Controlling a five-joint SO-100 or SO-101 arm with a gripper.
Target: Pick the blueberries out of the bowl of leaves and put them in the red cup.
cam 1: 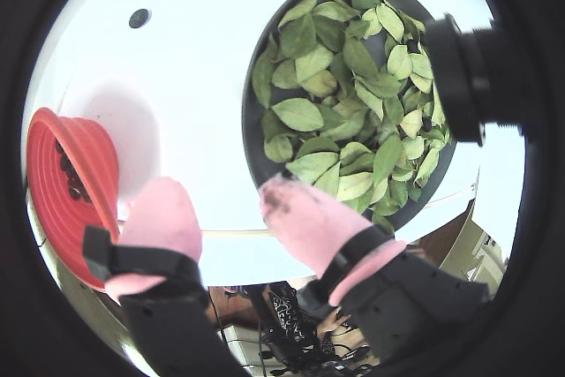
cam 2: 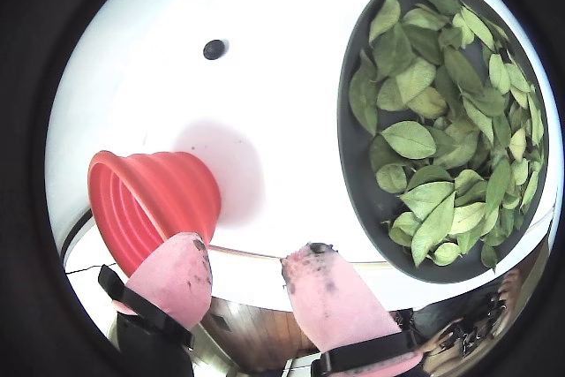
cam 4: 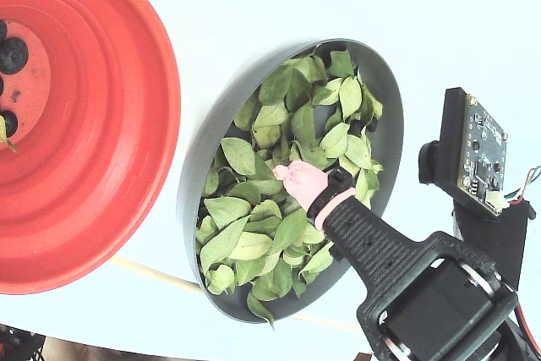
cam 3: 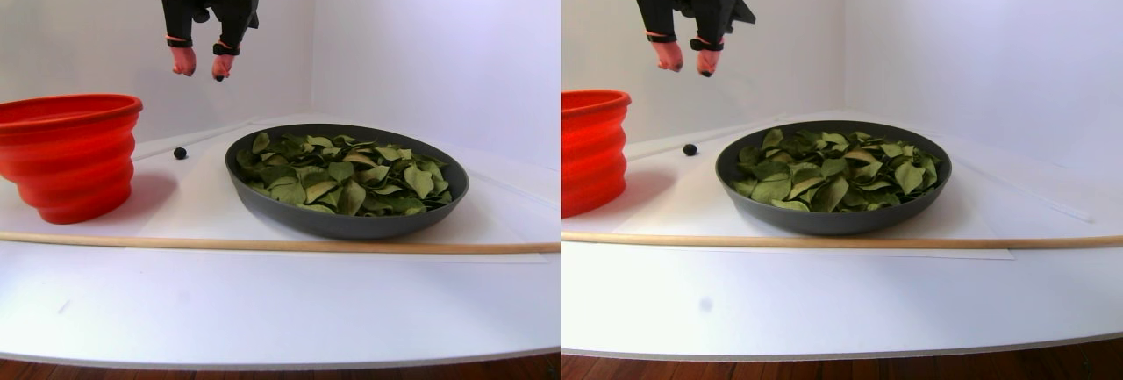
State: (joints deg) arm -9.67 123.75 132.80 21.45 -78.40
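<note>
My gripper (cam 1: pixel 225 196) is open, its pink fingertips (cam 2: pixel 322 275) stained dark and nothing between them. In the stereo pair view the gripper (cam 3: pixel 202 68) hangs high above the table, between the red cup (cam 3: pixel 70 156) and the bowl (cam 3: pixel 351 218). From above, the gripper (cam 4: pixel 292 177) shows over the leaves (cam 4: pixel 254 209). The dark grey bowl (cam 1: pixel 256 143) is full of green leaves (cam 1: pixel 340 86); a few berries show among them. Blueberries (cam 4: pixel 13 55) lie on the bottom of the red cup (cam 4: pixel 127 124). One loose blueberry (cam 3: pixel 180 153) sits on the white table behind the cup.
A thin wooden stick (cam 3: pixel 263 244) runs along the table in front of the cup and the bowl. A black camera module (cam 4: pixel 473 150) rides beside the arm, to the right of the bowl. The table's front edge is close.
</note>
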